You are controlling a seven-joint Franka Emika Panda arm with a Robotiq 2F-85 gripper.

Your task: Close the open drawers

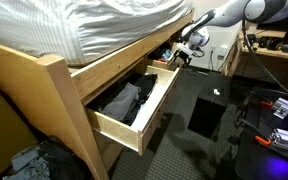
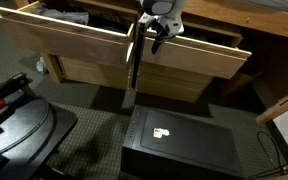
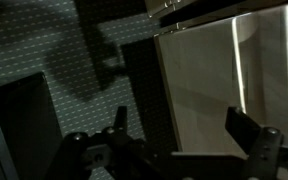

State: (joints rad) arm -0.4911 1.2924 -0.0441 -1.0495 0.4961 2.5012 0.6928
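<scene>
Step in hand, by judgement: approach/line-up for the push, no drawer shut yet. Both task things stood pulled out of the bed frame (image 1: 46, 80), side by side below the mattress (image 1: 104, 25): first drawer (image 2: 69, 42) and second drawer (image 2: 199, 62), flat fronts w/ no handle visible, a dark gap between their inner ends. In an exterior view one drawer showed dark clothes (image 1: 124, 100) inside; which of the two it was, cannot tell. Gripper (image 2: 154, 35) sat just over that gap, at the drawers' inner corners, pointing down. Contact w/ either front not clear. Jaws stood apart: wrist view showed the gripper (image 3: 184, 128) w/ both fingers (image 3: 119, 125) wide, a pale pine panel (image 3: 199, 90) filling only the right part of the frame beyond them; view too dark to say whether anything touched. Nothing held. Arm pose: in an exterior view the gripper (image 1: 189, 45) came in from the upper right, arm stretched near-level along the bed side, wrist bent down twd the drawer ends. Black box (image 2: 174, 135) lay on the floor in front of the drawers, apart from both. Next move prob. calls for getting in front of one panel, setting fingers flat on it nr mid-width, pushing straight twd the frame; off-centre push may skew the drawer. Then same for the other.
</scene>
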